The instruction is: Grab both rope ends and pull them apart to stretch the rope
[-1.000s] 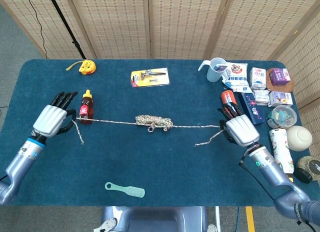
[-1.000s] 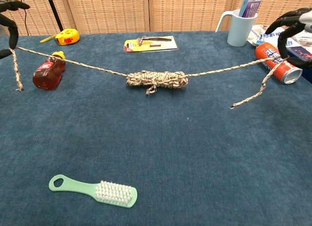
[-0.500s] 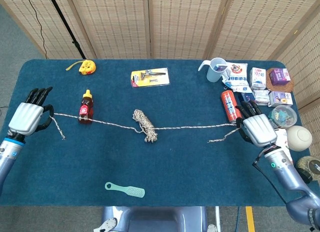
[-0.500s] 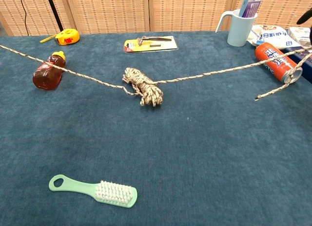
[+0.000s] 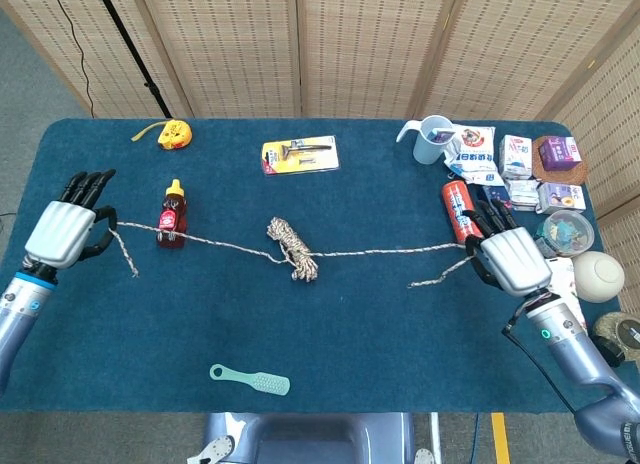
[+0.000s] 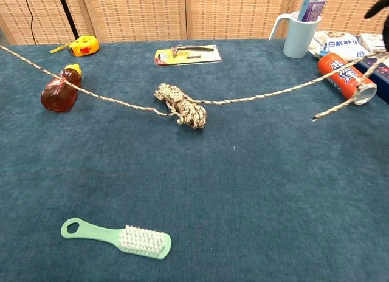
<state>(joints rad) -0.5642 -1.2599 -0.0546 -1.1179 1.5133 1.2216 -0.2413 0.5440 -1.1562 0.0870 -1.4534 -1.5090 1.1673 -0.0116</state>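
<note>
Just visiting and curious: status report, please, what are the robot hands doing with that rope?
Left robot hand and right robot hand each hold a rope end. Rope stretched out, knotted bundle mid-span. Honey bottle sits under the left stretch.

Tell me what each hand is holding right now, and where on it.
Both hold the speckled beige rope: the left hand near its left end, the right hand near its right end, a short tail hanging past each grip.

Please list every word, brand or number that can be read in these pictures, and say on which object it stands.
No text can be read for certain.
Orange can: white characters, too blurred.
Yellow tool card: print too small.
Snack packs: print too small.
Honey bottle: label blurred.
</note>
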